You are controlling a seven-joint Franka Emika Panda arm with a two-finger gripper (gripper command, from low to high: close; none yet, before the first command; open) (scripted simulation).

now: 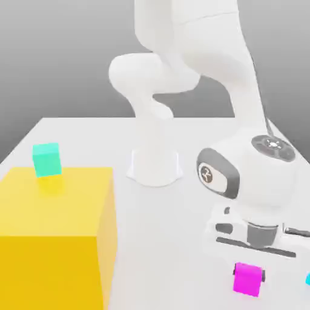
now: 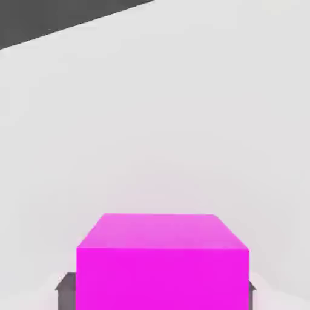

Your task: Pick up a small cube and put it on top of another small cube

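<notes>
**Claw clamped on the magenta cube at the table's near edge**

In the exterior view the white arm (image 1: pixel 242 79) bent down from its round base (image 1: pixel 155 166) toward the exterior view's right, with the wrist low over the white table (image 1: pixel 163 242). The claw (image 1: pixel 249 280) pointed downward, and the small cube (image 1: pixel 248 279), bright magenta with plain matte faces, sat directly under the hand, between the fingers. A grey finger pad (image 1: pixel 263 277) pressed against the cube's side on the exterior view's right; the other side of the cube was flush with the pale finger there.

The hand view agreed with this. The small cube (image 2: pixel 162 260) sat close beneath the camera, its top face and one side face visible, and dark finger pads (image 2: pixel 65 290) stood tight against both of its flanks. The claw was closed on the cube, with no gap showing between pads and cube on either side. Whether the cube rested on the table or was just clear of it could not be told.

Well apart, toward the exterior view's left, a huge yellow block (image 1: pixel 57 242) stood on the table, and a small teal cube (image 1: pixel 46 159) rested at the far edge of its top face. A sliver of another teal thing (image 1: pixel 307 279) showed at the exterior view's right edge, near the magenta cube.
</notes>
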